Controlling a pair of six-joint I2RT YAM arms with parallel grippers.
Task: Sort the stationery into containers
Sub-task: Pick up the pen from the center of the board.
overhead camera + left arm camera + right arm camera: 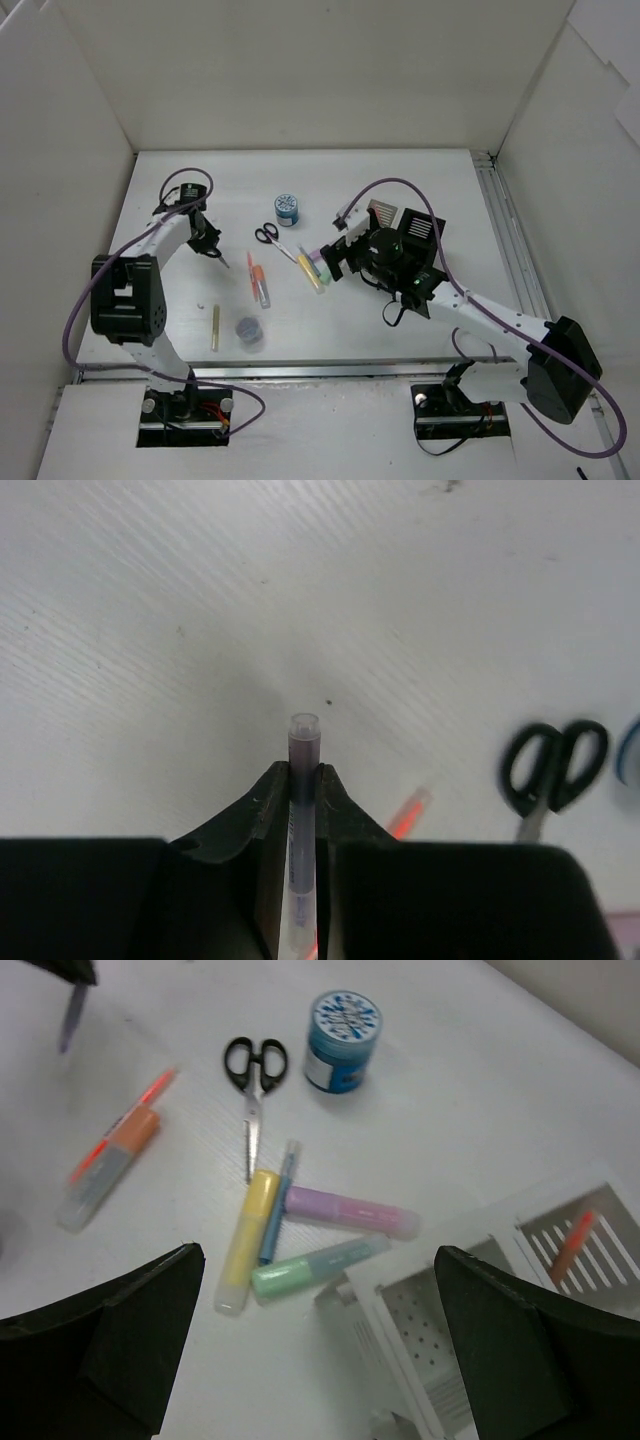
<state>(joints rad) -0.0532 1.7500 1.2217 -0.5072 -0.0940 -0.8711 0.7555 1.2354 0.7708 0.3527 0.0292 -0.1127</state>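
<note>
Currently:
- I see the left gripper (303, 780) pinching a purple pen (303, 742), left of the scissors (552, 765).
- Right gripper (318, 1260) fingers are spread wide above the markers (245, 1240) beside those scissors.

Left wrist view crops most of the blue tin (630, 765).

a white table (330, 180) fills the middle of a white booth. a plain back wall (300, 70) rises behind it, and a left wall (50, 180) and a right wall (590, 170) close the sides, both slanting outward. a metal side rail (510, 240) runs along the table's right edge, and a near rail (320, 372) along its front. nearer still lies a white ledge (330, 430). close up, the tabletop shows fine streaked grain and a dark speck (330, 702). the light is soft and even, the shadows faint.
</note>
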